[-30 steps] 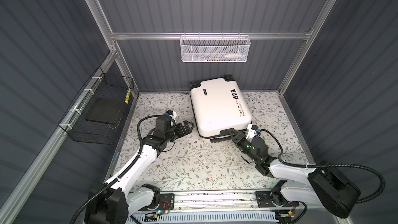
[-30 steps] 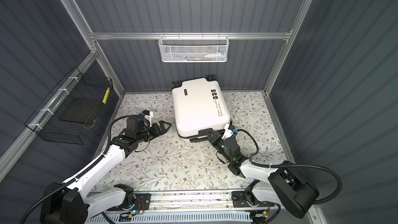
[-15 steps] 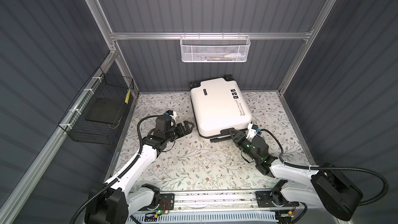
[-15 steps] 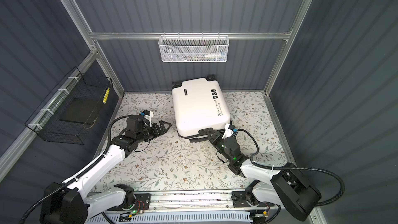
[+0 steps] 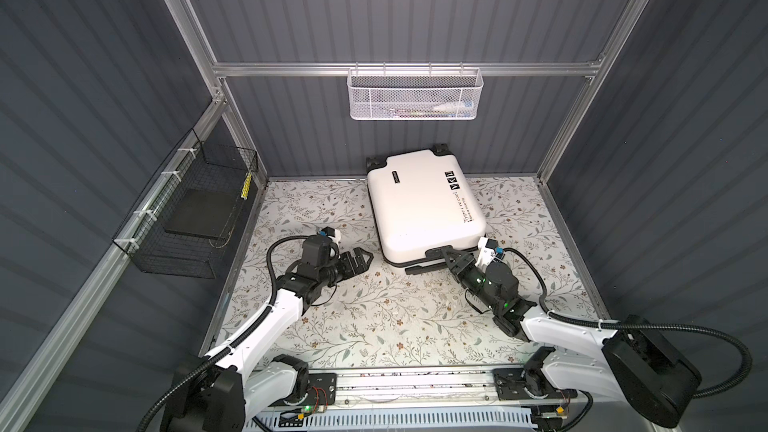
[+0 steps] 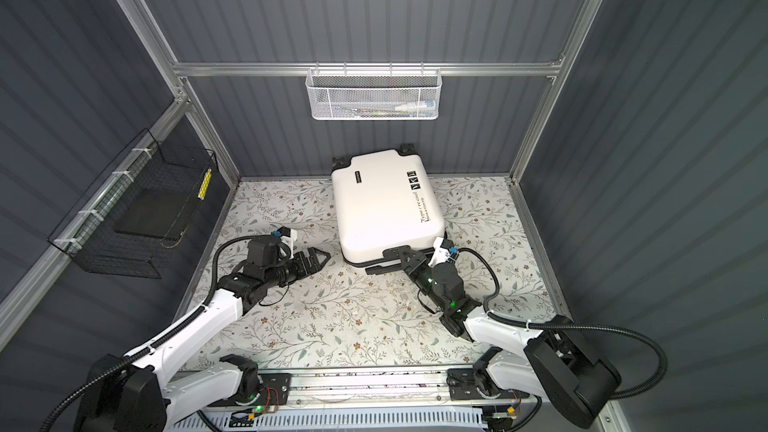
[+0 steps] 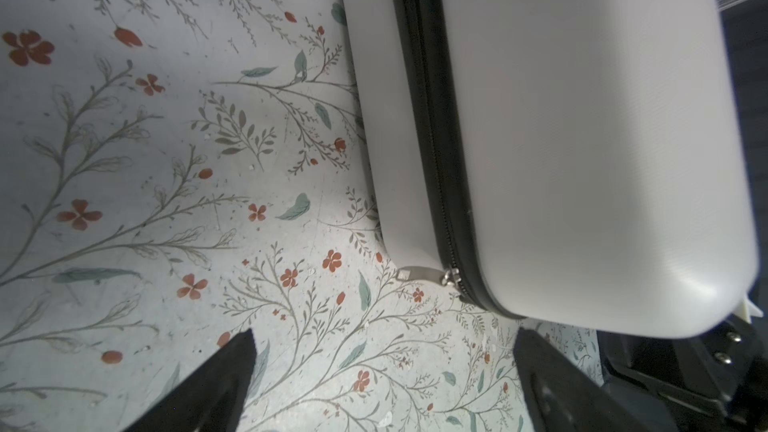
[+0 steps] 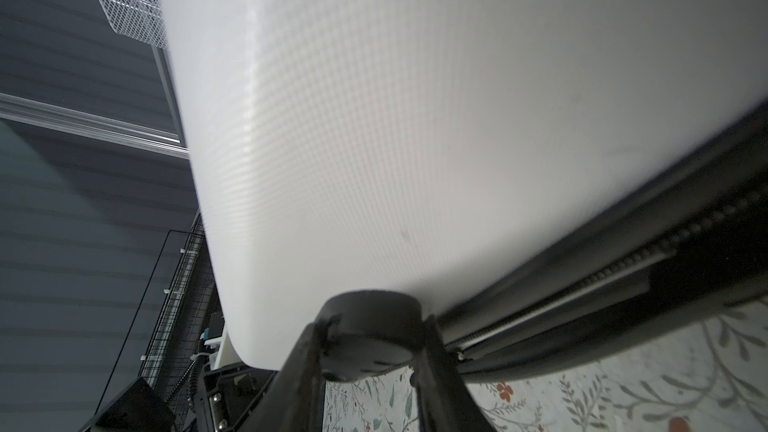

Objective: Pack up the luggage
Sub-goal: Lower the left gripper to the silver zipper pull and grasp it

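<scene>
The luggage [image 5: 424, 205] [image 6: 384, 205] lies flat and zipped shut on the floral table, its wheels toward the back wall. My right gripper [image 5: 451, 253] [image 6: 405, 253] is at its near edge, shut on the black handle [image 5: 424, 268]. In the right wrist view the fingers [image 8: 307, 367] clasp the handle's round black end [image 8: 370, 334] under the white shell [image 8: 415, 118]. My left gripper [image 5: 365, 257] [image 7: 384, 338] stands open and empty, low over the table beside the luggage's near left corner. The metal zipper pull [image 7: 419, 274] hangs there from the black zipper band.
A white mesh basket [image 5: 413, 95] with small items hangs on the back wall above the luggage. A black wire basket [image 5: 195, 218] holding a dark flat thing hangs on the left wall. Grey walls close in three sides of the table.
</scene>
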Tool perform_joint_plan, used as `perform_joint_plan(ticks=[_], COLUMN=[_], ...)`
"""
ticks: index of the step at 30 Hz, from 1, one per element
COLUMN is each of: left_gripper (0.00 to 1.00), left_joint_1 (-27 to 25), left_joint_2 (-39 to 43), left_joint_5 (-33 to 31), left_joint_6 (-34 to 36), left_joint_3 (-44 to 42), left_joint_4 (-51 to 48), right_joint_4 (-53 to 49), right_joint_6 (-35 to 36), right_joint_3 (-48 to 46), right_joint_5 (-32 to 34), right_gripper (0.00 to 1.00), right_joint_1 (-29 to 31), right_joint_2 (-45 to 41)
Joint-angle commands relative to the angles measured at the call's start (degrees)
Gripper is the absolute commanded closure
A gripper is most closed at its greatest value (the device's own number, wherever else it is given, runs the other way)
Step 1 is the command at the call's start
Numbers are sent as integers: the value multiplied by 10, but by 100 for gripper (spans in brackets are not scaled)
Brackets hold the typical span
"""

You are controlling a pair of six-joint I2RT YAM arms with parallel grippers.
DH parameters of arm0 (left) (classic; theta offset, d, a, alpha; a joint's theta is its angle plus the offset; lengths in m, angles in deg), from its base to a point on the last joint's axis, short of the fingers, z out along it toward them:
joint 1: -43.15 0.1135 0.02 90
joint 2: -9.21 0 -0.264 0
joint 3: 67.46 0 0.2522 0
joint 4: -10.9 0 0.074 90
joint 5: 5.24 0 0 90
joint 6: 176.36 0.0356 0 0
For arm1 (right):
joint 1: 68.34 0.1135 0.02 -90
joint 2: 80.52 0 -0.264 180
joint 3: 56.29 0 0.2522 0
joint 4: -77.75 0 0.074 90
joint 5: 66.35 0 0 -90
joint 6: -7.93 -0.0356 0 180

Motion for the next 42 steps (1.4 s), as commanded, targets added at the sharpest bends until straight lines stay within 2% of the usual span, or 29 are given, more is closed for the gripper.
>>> perform_joint_plan(ticks=[1,4,9,16,22,29,34,42], left_gripper=[0,0,0,2,5,15,33,48], left_joint_1=[-38,-89,-97,-101,-102,-102,-102,-102], left_joint_2=[-7,-27,-21,3,-9,-70,-144,-227], left_joint_5=[-28,-84,-117,-102,-82,-77,-40,-24], left_joint_6=[32,57,73,143,205,266,289,298], left_joint_3=[-27,-45,-110,-203,-228,-244,-230,-219], left_joint_4=[32,68,178,356,453,574,641,732], right_joint_4=[73,73,70,72,72,71,71,67], right_joint_6=[31,31,31,32,32,31,31,31], right_joint_3=[39,39,40,52,54,53,55,56], right_joint_5=[2,1,-1,-7,-9,-8,-10,-10], right_gripper=[87,87,88,88,89,89,90,91], right_joint_1=[0,0,0,0,0,1,0,0], right_joint_2=[-18,-18,-21,-16,-11,-12,-9,-11])
